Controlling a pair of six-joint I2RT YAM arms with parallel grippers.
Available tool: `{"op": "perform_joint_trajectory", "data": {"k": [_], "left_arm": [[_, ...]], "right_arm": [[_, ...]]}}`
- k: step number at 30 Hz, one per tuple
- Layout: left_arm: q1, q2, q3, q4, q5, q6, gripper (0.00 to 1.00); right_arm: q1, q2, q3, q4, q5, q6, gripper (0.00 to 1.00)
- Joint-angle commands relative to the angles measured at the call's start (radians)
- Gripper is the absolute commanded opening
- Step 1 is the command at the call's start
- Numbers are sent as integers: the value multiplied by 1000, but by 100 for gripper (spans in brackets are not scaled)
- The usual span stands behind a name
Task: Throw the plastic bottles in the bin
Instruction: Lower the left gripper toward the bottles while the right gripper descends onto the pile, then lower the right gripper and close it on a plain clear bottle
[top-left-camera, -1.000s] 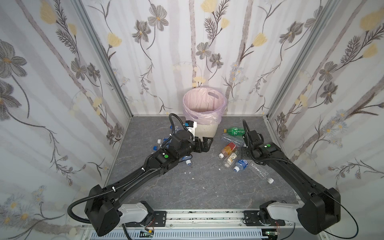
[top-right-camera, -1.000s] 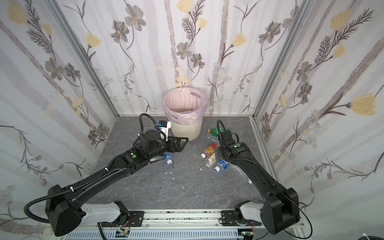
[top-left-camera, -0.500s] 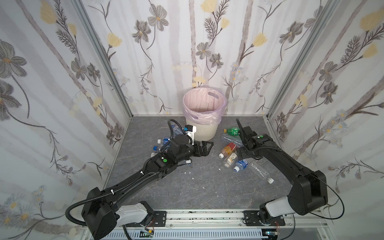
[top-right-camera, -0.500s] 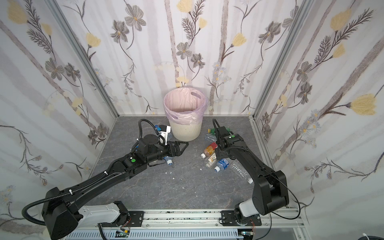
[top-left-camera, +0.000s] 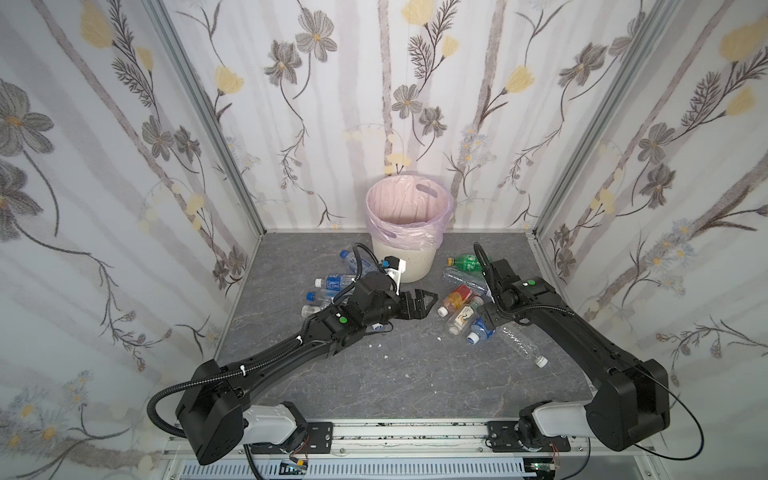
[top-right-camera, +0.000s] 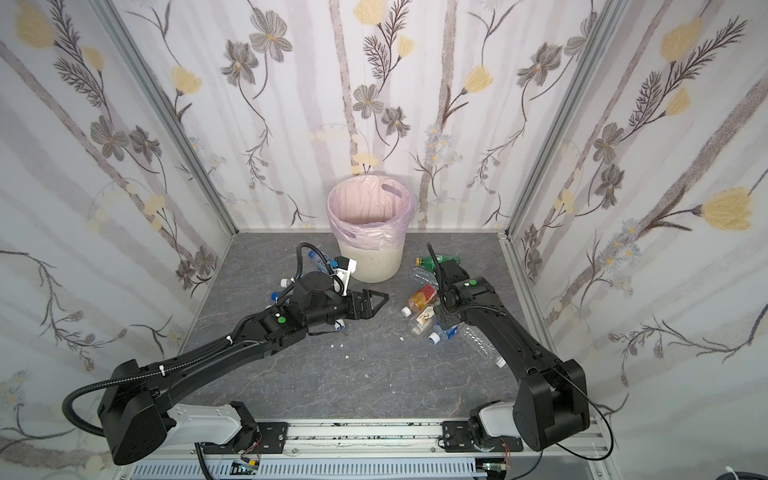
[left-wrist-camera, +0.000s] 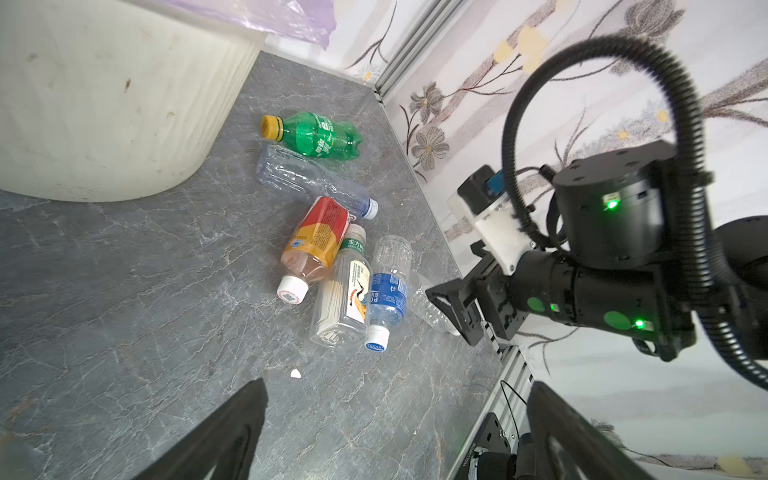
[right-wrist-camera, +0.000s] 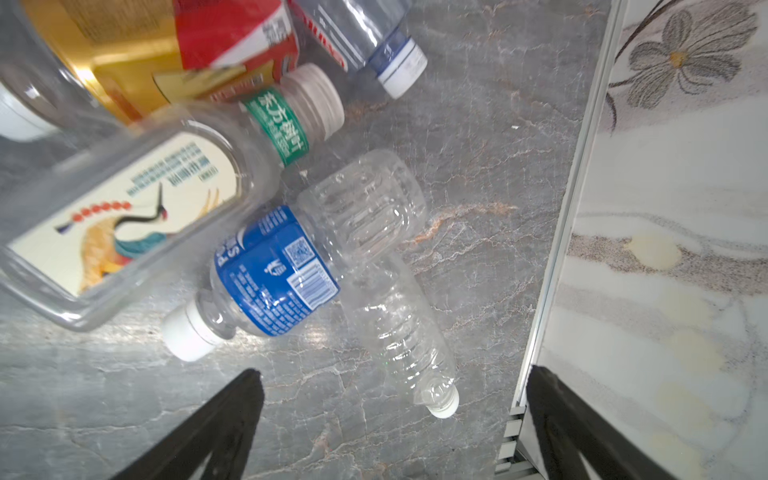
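Note:
The bin (top-left-camera: 405, 253) stands at the back wall, cream and ribbed, with a pink bag. Right of it lie plastic bottles: a green one (top-left-camera: 465, 262), an orange one (top-left-camera: 457, 298), a white-labelled one (left-wrist-camera: 345, 299), a blue-labelled one (right-wrist-camera: 274, 270) and a crushed clear one (right-wrist-camera: 395, 316). More blue-labelled bottles (top-left-camera: 332, 283) lie left of the bin. My left gripper (top-left-camera: 428, 305) hangs open and empty in front of the bin. My right gripper (left-wrist-camera: 453, 311) is open and points down just above the blue-labelled and clear bottles, holding nothing.
Another clear bottle with a blue cap (left-wrist-camera: 307, 178) lies between the green and orange ones. Small white scraps (top-left-camera: 386, 356) dot the grey floor. The right side wall (right-wrist-camera: 648, 249) runs close beside the right gripper. My left forearm covers part of the left bottle group.
My left gripper has drawn away from the bin's wall, lower and a little to the right. My right wrist swung back and returned over the bottle heap. Both grippers stay open.

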Motion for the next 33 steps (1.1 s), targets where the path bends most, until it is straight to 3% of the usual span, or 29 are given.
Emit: {"op": "perform_joint_trajectory", "data": {"k": [1, 16, 27, 33], "left_arm": [[-2, 6, 10, 27, -8, -7, 100], [-1, 37, 6, 35, 19, -28, 100], [-4, 18, -7, 35, 12, -23, 100], [-4, 23, -11, 36, 8, -23, 100]], "right_arm": [[1, -2, -23, 37, 18, -65, 100], [-3, -188, -323, 179, 109, -194, 100], [-22, 17, -302, 263, 146, -201, 100], [-54, 13, -316, 296, 130, -212, 97]]}}
